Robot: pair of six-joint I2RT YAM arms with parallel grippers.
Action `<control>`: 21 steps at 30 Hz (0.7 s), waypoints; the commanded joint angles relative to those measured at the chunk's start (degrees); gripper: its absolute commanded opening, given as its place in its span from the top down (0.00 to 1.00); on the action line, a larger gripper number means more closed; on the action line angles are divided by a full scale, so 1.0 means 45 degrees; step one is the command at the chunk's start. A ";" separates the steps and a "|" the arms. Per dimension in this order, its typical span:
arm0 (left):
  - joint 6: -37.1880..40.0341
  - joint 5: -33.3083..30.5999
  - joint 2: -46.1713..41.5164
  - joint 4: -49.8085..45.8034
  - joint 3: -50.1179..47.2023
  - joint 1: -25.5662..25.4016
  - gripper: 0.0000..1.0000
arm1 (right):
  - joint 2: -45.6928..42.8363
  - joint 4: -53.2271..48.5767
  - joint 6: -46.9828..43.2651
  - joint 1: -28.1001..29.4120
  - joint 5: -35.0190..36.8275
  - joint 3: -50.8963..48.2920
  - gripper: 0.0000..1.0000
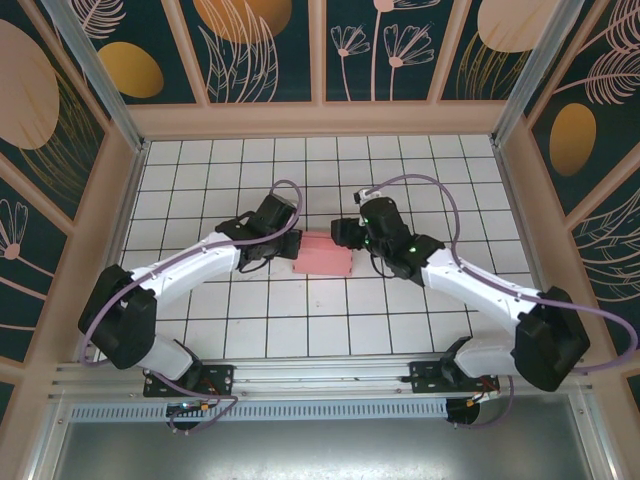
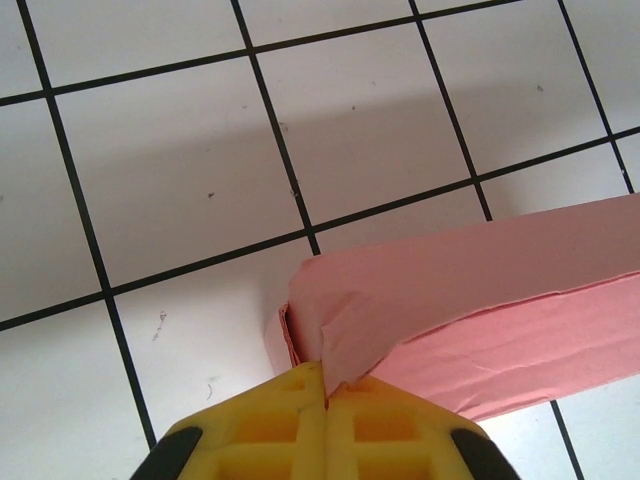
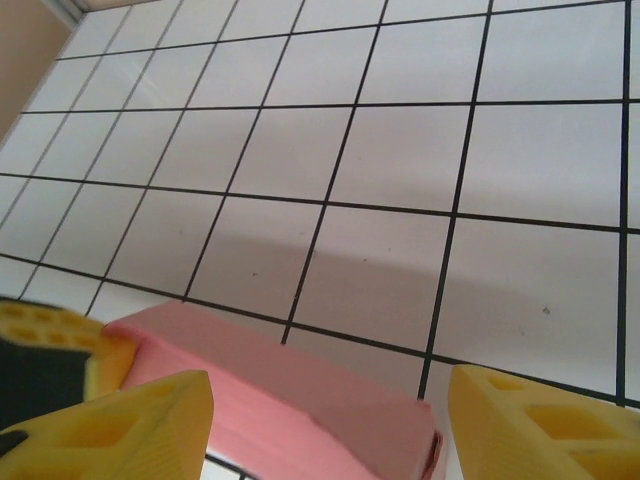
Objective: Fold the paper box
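The paper box (image 1: 323,255) is a salmon-pink folded rectangle lying on the white tiled table, between the two arms. My left gripper (image 1: 291,253) is at its left end. In the left wrist view its yellow fingers (image 2: 300,420) are pressed together on a small corner flap of the paper box (image 2: 480,300). My right gripper (image 1: 347,238) is over the box's far right corner. It stands open (image 3: 330,400), its two yellow fingertips (image 3: 160,410) wide apart above the paper box (image 3: 250,360), touching nothing.
The white tiled table (image 1: 330,170) is ringed by wooden frame walls (image 1: 320,120). The left gripper's yellow tip (image 3: 55,335) shows at the left edge of the right wrist view, beside the box's end. Both arms' cables (image 1: 430,190) arch over the table.
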 commanded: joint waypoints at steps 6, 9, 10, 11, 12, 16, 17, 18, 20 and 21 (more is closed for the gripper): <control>-0.0041 0.1140 -0.0366 0.0294 -0.1450 -0.0087 0.88 | 0.0786 -0.0171 0.0924 0.0297 0.0396 -0.0253 0.37; -0.0103 0.1080 -0.0519 0.0460 -0.1599 -0.0067 0.88 | 0.0852 0.0006 0.1081 0.0410 0.0427 -0.0611 0.38; -0.0140 0.1050 -0.0565 0.0482 -0.1645 -0.0082 0.87 | 0.0867 0.0030 0.1139 0.0451 0.0463 -0.0673 0.38; -0.0159 0.1046 -0.0584 0.0496 -0.1675 -0.0079 0.85 | 0.0860 0.0064 0.1166 0.0501 0.0523 -0.0727 0.38; -0.0180 0.1089 -0.0622 0.0514 -0.1701 -0.0084 0.83 | 0.0857 0.0072 0.1176 0.0530 0.0578 -0.0791 0.38; -0.0254 0.1095 -0.0843 0.0546 -0.1772 -0.0075 0.75 | 0.0889 0.0194 0.1325 0.0590 0.0676 -0.1066 0.39; -0.0257 0.1076 -0.0937 0.0528 -0.1784 -0.0088 0.72 | 0.0891 0.0212 0.1361 0.0600 0.0686 -0.1105 0.39; -0.0248 0.1075 -0.1025 0.0490 -0.1802 -0.0079 0.68 | 0.0896 0.0228 0.1395 0.0609 0.0706 -0.1130 0.39; -0.0204 0.1085 -0.1349 0.0429 -0.1841 -0.0086 0.66 | 0.0892 0.0237 0.1459 0.0610 0.0767 -0.1179 0.39; -0.0185 0.1080 -0.1489 0.0391 -0.1877 -0.0077 0.64 | 0.0877 0.0237 0.1475 0.0610 0.0781 -0.1205 0.40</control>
